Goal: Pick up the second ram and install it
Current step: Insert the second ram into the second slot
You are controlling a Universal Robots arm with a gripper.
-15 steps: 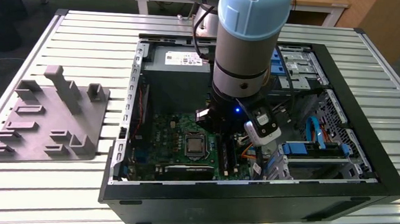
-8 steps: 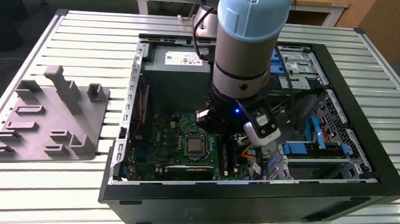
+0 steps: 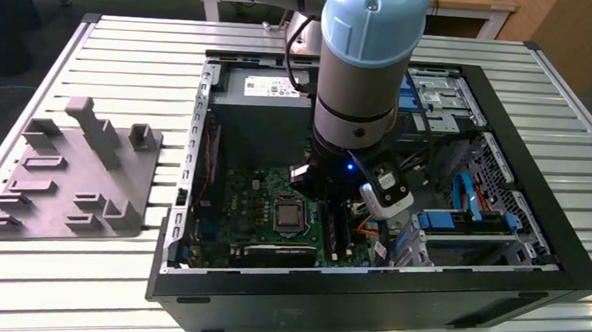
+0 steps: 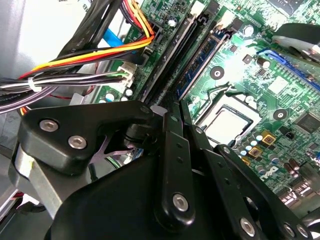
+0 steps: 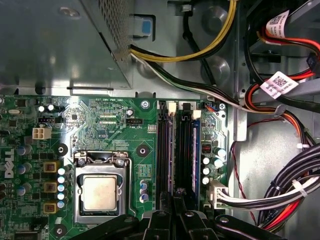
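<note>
The gripper (image 4: 167, 112) was inside the computer case (image 3: 371, 282), its fingers pressed close together. I could not tell if they pinched anything. Just beside it, the second ram (image 5: 195, 150) stood on its edge in a slot on the motherboard (image 5: 105, 125). Its long side ran along the slots.

The computer case (image 3: 371, 294) lies on the table (image 3: 587, 114); the holder (image 3: 69, 175) sits to the exterior view's left.

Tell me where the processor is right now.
In the exterior view the processor sits on the motherboard, on the exterior view's left of the memory slots.
</note>
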